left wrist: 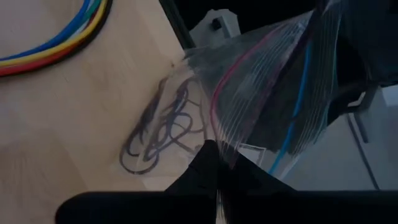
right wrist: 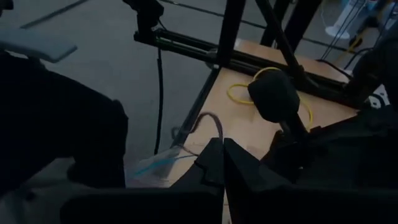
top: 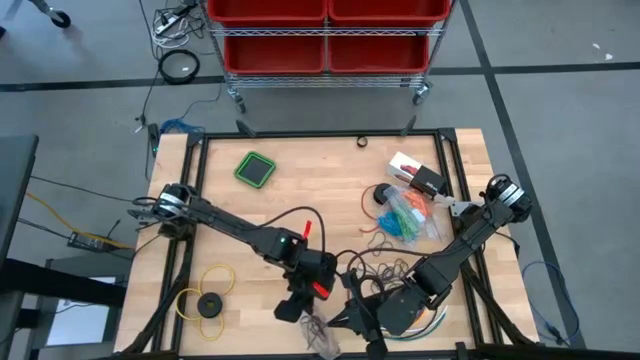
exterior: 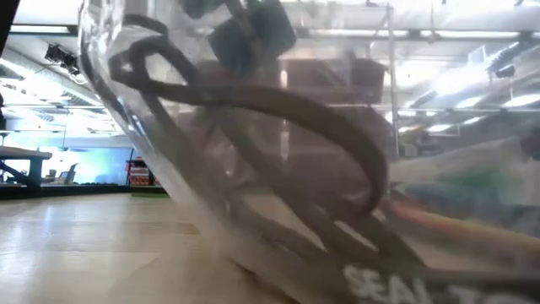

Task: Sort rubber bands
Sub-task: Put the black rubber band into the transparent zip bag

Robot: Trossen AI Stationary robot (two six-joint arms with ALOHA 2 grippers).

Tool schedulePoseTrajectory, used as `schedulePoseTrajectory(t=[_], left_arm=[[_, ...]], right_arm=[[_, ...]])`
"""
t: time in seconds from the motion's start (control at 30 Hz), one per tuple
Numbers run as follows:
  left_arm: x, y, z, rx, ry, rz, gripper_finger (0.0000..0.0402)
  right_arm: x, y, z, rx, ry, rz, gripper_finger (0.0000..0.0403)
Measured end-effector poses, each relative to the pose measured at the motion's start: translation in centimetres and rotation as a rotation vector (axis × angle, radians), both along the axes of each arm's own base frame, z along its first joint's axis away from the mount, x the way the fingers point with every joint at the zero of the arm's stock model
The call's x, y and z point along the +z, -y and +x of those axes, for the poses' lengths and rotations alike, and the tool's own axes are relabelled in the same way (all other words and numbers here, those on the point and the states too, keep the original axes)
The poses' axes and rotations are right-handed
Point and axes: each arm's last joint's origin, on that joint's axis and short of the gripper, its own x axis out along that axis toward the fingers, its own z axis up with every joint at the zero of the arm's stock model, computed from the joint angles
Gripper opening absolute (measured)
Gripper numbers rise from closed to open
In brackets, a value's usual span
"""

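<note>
between the left gripper [left wrist: 219, 163] fingers: edge of a clear zip bag [left wrist: 273, 93], pinched, fingers pressed together on it. dark purple rubber bands [left wrist: 163, 127] sit inside the bag, just beyond the fingertips, hanging above the table [left wrist: 74, 112]. right gripper [right wrist: 222, 157] is close beside it at the table's near edge, fingers pressed together, apparently on a dark purple band, can't confirm. well away from both grippers a pile of blue, green and orange bands [top: 408, 218] is in clear bags on the table. judgement: several colours bagged, bag not sealed, some of the sorting left
</note>
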Motion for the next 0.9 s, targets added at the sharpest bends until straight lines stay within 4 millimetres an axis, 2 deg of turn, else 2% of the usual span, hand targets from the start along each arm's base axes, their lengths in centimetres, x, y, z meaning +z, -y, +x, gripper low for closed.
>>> schedulePoseTrajectory(t=[0.67,0.9], left_arm=[[0.3,1.2,-0.6,-0.137,-0.018,-0.134,0.0010],[0.8,0.9,0.2,-0.123,0.030,-0.183,0.0010]], right_arm=[[0.0,0.0,0.1,0.094,-0.008,-0.011,0.0000],[0.0,0.0,0.1,0.114,-0.005,-0.026,0.0000]])
